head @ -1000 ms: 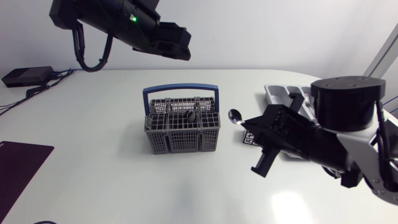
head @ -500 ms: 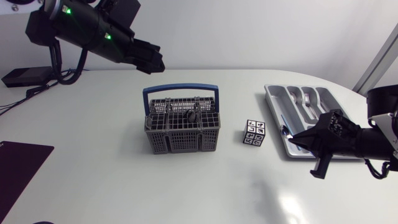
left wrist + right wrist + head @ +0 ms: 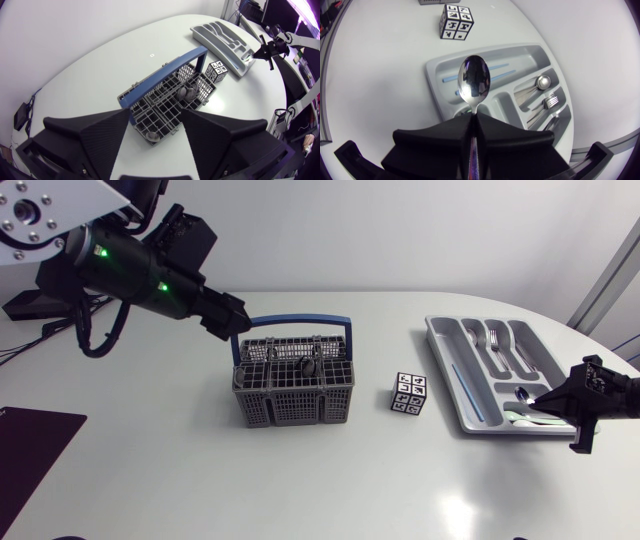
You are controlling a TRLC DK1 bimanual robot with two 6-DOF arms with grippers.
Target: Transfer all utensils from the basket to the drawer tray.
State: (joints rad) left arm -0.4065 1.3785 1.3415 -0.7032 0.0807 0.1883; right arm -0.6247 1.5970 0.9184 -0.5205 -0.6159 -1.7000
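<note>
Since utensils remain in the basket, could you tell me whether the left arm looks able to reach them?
Probably yes: the left claw hangs open near the basket, whose top is uncovered. Only the upright blue handle spans it, so the claw should descend to one side.

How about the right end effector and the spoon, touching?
Touching. The right wrist view shows the spoon, its handle pinched from both sides by the right end effector.

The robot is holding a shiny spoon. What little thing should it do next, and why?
Probably lower the shiny silver spoon into the grey plastic drawer tray and open the fingers: the right gripper is shut on it, just above the tray, where other cutlery already lies.
</note>
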